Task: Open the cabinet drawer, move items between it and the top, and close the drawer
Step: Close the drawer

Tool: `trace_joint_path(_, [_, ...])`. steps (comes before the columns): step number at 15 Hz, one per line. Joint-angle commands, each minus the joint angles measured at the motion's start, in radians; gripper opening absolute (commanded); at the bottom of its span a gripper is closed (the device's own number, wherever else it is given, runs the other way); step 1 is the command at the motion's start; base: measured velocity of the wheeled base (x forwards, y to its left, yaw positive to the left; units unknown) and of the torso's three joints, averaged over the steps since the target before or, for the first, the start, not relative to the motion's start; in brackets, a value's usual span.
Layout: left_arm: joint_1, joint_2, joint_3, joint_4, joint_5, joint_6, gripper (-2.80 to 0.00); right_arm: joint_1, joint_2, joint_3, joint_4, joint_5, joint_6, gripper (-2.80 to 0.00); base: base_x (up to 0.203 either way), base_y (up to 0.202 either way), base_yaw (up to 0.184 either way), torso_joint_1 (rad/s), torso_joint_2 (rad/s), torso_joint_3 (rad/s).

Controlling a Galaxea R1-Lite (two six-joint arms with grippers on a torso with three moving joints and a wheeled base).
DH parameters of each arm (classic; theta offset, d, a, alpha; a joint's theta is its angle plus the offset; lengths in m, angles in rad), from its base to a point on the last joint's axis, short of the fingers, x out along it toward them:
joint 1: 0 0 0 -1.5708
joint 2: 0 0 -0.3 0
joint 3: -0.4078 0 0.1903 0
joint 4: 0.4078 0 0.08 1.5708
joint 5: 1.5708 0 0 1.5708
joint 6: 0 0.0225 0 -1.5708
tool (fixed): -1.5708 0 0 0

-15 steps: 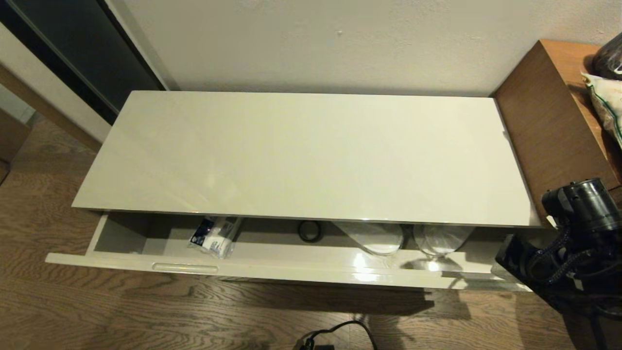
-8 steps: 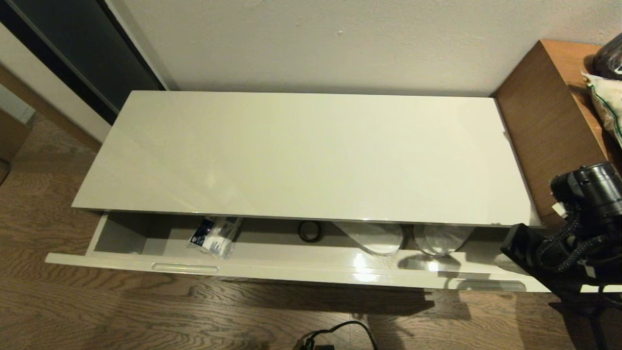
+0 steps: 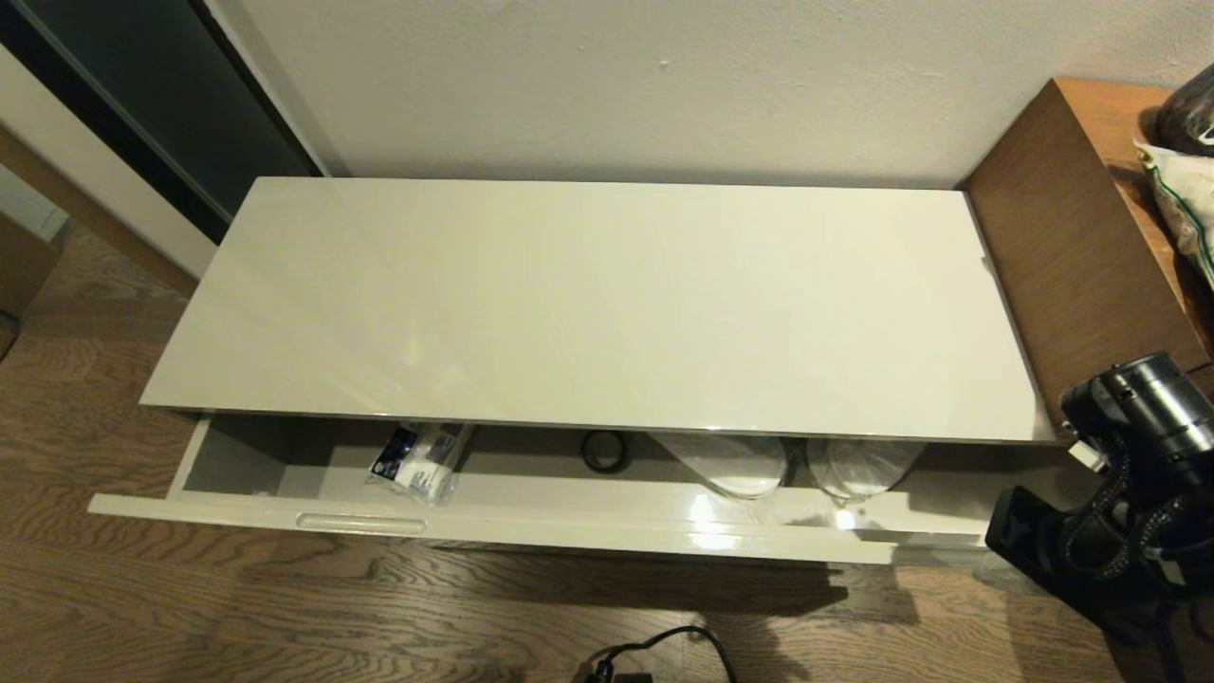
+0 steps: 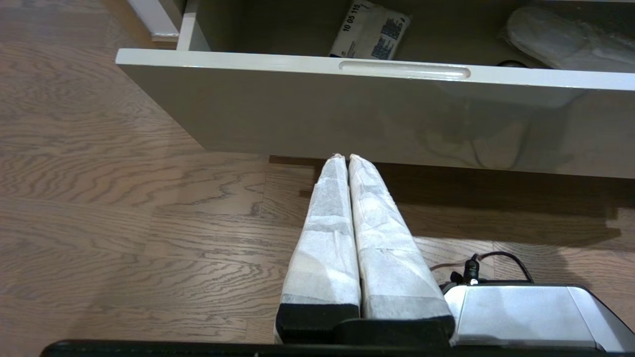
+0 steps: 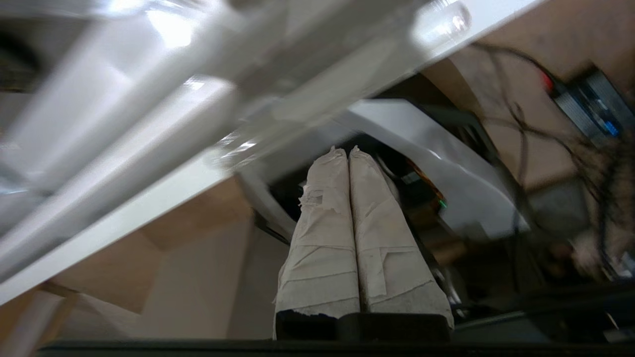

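Slippers (image 3: 730, 465) bagged, two pairs

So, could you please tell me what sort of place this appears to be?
Probably a hotel room: bagged white slippers lie in the half-open glossy grey-beige cabinet drawer, on wood-plank flooring, beside a taller brown wooden desk.

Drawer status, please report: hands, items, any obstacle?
Both hands shut, empty: left hand before the drawer, right hand at its right end. Drawer part open; packet, slippers inside. No obstacle seen.
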Motion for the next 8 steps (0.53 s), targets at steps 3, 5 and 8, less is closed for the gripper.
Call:
trace_joint_path(3, [-0.001,0.000,0.000,0.000,0.001,0.000,-2.80,0.000,0.080,0.021,-0.051,-0.002,0.006,-2.80,0.000,0.000,0.000,0.000,0.00,0.000])
trace_joint_path(5, [-0.001,0.000,0.000,0.000,0.001,0.000,-2.80,0.000,0.083,0.020,-0.053,-0.002,0.006,-2.80,0.000,0.000,0.000,0.000,0.00,0.000])
trace_joint_path(8, [0.001,0.000,0.000,0.000,0.001,0.000,-2.80,0.000,0.104,0.008,-0.080,-0.010,0.022,-2.80,0.000,0.000,0.000,0.000,0.00,0.000])
